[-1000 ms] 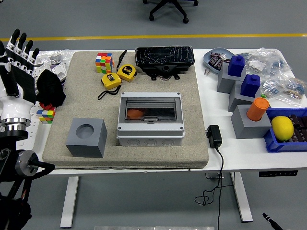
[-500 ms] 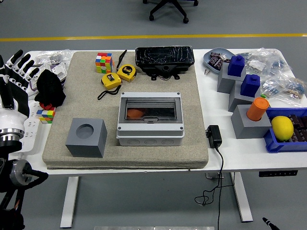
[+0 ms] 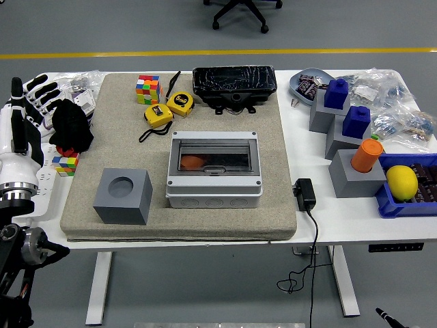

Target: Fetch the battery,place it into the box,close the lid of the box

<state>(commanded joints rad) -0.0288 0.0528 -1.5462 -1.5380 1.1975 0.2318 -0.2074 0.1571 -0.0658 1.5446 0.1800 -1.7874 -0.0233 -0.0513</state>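
Note:
The grey box [image 3: 214,193] stands in the middle of the beige mat [image 3: 276,147]. Its clear lid [image 3: 225,154] lies shut. An orange battery [image 3: 192,162] shows through the lid, in the left part of the box. My left hand [image 3: 31,96] is raised at the table's left edge, well left of the box. Its fingers are spread and hold nothing. My right hand is out of view but for a fingertip at the bottom right.
A grey cube with a round hole [image 3: 123,196] sits left of the box. Behind are two yellow tape measures [image 3: 171,107], a Rubik's cube [image 3: 147,89] and a black tray [image 3: 234,82]. A black adapter [image 3: 304,193], grey blocks, an orange cylinder [image 3: 367,154] and a lemon [image 3: 401,182] lie right.
My left hand has dropped lower along the table's left edge and turned a little. The box and everything else on the table have stayed still.

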